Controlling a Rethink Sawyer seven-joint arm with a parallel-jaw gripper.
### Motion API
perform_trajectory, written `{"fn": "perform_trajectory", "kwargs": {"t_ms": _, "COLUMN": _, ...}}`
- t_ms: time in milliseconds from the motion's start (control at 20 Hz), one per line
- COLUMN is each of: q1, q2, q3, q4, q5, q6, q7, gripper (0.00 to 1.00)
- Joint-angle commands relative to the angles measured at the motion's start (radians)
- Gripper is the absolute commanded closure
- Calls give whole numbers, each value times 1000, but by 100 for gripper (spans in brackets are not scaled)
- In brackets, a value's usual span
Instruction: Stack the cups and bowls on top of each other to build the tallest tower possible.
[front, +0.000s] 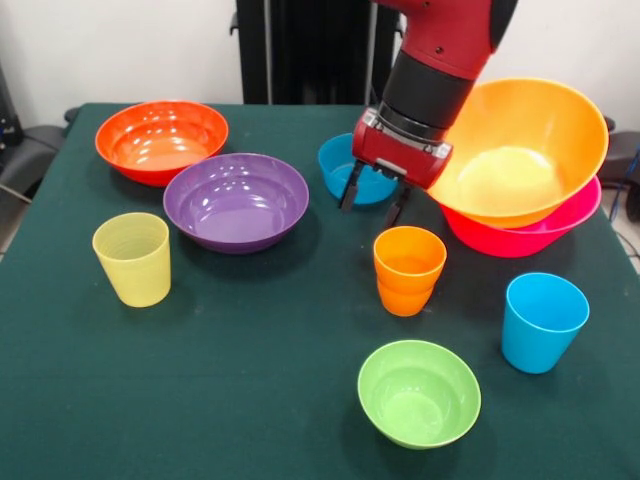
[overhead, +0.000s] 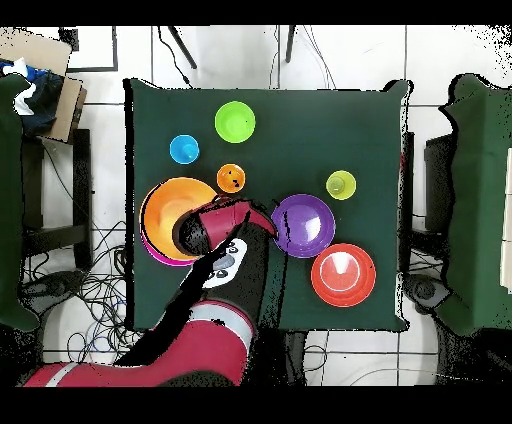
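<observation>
Gripper (front: 373, 198) hangs with fingers apart (nothing between them) just behind the orange cup (front: 408, 269).

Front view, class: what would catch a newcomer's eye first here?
The red arm's gripper hangs open in front of the small blue bowl, mid-table. Beside it the large orange bowl sits tilted in the hot pink bowl, the only stack yet. The lime green bowl lies nearest the camera.
</observation>
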Motion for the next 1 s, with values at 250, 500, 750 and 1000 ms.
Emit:
{"fn": "perform_trajectory", "kwargs": {"t_ms": 250, "q1": -11, "q2": 28, "q3": 72, "q4": -48, "q5": -4, "q6": -71, "q7": 55, "gripper": 0}}
{"fn": "perform_trajectory", "kwargs": {"t_ms": 500, "q1": -19, "q2": 5, "q3": 82, "q4": -36, "q5": -6, "q6": -52, "q7": 40, "gripper": 0}}
{"fn": "perform_trajectory", "kwargs": {"t_ms": 750, "q1": -29, "q2": -93, "q3": 101, "q4": 22, "q5": -3, "q6": 32, "q7": 0, "gripper": 0}}
{"fn": "perform_trajectory", "kwargs": {"t_ms": 1000, "q1": -31, "q2": -120, "q3": 108, "q4": 39, "q5": -4, "q6": 54, "q7": -7, "gripper": 0}}
